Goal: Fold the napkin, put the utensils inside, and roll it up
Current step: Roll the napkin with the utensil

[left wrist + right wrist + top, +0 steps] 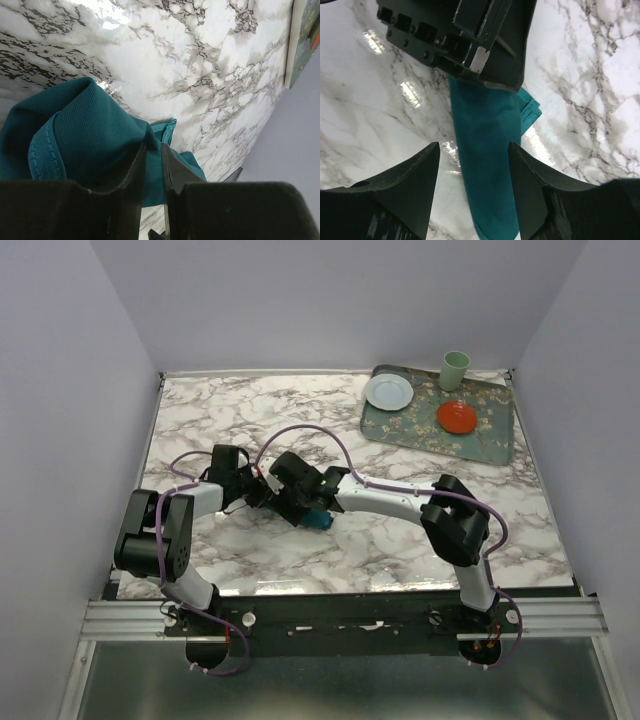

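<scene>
The teal napkin (318,520) lies rolled into a long bundle on the marble table, between the two arms' ends. My left gripper (154,147) is shut on a fold of the napkin (95,135), with cloth filling the narrow gap between its jaws. In the right wrist view the napkin (485,150) runs lengthwise between the fingers of my right gripper (474,146), which stands open around the roll, and the left gripper (470,40) holds its far end. From above, the left gripper (258,492) and right gripper (303,508) meet over the roll. The utensils are hidden from view.
A patterned grey-green tray (495,440) sits at the back right with a white plate (388,391), a pale green cup (455,370) and a red-orange bowl (457,417). Its edge (300,45) shows in the left wrist view. Purple cables loop over the arms.
</scene>
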